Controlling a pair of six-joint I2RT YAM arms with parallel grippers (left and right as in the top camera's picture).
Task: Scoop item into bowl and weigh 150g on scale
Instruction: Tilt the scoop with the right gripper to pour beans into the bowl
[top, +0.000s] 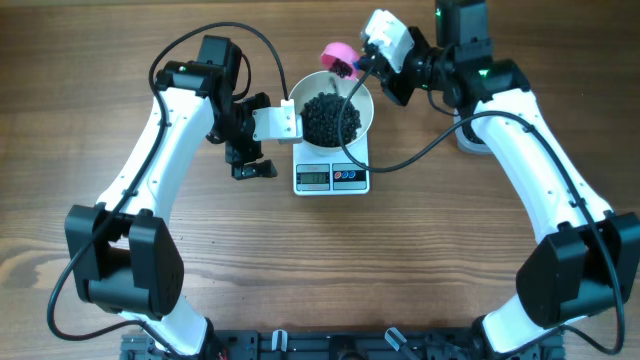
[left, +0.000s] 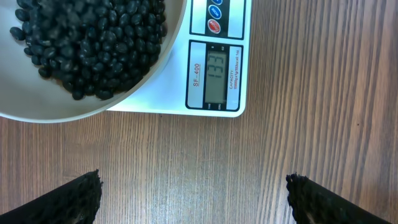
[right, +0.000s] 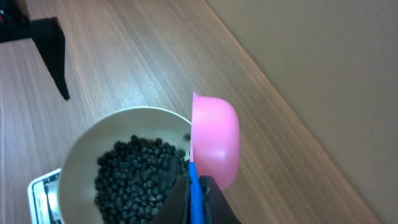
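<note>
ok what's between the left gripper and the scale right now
Only bare wooden table lies between the open left gripper and the scale. The left wrist view shows that stretch clearly.

There is one bowl (top: 363, 105), one scale (top: 332, 178) and one pink scoop (top: 337, 55). The scale has one display (left: 215, 73) and three buttons (left: 214, 26). Two arms, the left arm (top: 165, 150) and right arm (top: 530, 160), carry two pincers, the left pincer (left: 193, 199) and right pincer (right: 196, 199); the beans (top: 331, 117) are too many to count.
</note>
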